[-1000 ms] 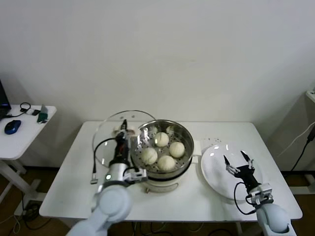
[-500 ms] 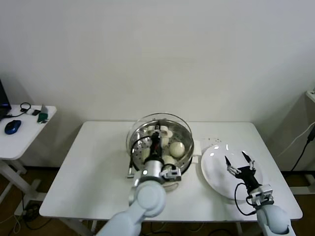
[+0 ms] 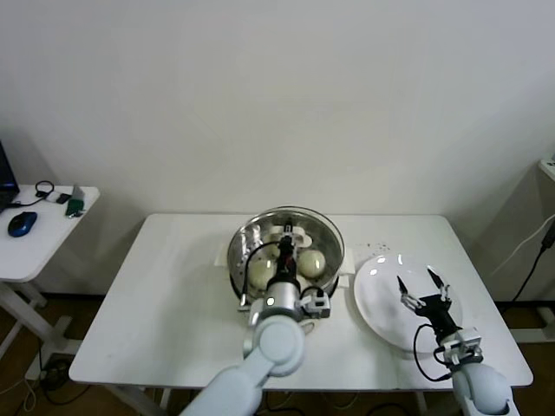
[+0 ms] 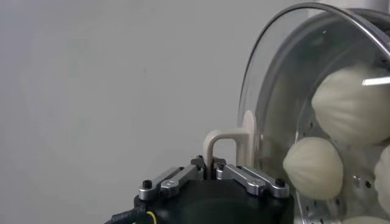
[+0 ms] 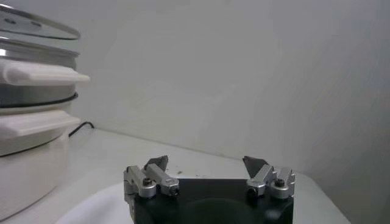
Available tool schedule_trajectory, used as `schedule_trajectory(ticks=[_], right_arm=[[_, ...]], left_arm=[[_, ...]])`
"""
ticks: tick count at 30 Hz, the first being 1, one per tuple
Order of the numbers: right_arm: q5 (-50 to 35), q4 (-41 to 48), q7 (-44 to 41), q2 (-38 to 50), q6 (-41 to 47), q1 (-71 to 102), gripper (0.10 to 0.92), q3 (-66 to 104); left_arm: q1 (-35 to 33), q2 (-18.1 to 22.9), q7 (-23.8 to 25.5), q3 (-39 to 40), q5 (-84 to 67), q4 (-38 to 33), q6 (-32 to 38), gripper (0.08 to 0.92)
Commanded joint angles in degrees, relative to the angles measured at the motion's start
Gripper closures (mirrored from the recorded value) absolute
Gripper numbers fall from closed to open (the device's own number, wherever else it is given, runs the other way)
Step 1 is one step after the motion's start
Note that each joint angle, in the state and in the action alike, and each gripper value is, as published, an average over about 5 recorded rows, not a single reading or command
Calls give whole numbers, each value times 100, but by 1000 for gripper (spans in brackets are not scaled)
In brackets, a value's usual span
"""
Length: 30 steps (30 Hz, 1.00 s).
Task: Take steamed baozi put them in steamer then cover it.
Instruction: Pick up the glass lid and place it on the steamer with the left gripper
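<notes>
Fingers (image 4: 244,177) of left gripper (image 4: 212,168): clamped on cover (image 3: 286,234) handle | cover over steamer (image 3: 245,269) | right gripper (image 3: 422,290): wide

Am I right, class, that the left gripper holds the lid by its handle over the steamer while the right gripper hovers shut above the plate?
Not quite: the right gripper is open, as the right wrist view shows. The left gripper does hold the lid by its handle over the steamer, and the right hovers above the plate.
</notes>
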State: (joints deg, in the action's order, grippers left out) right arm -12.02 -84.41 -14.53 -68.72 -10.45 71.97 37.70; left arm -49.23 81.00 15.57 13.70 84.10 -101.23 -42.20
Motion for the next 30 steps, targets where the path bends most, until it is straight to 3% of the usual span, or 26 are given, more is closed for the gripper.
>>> schedule_trajectory(ticks=[1, 30], right_arm=[[28, 5, -13, -26, -10, -11, 203, 9], [98, 81, -90, -136, -60, -64, 203, 57]], left_arm=[[70, 95, 23, 13, 104, 205, -276, 852], [-21, -9, -27, 4, 51, 275, -280, 852]])
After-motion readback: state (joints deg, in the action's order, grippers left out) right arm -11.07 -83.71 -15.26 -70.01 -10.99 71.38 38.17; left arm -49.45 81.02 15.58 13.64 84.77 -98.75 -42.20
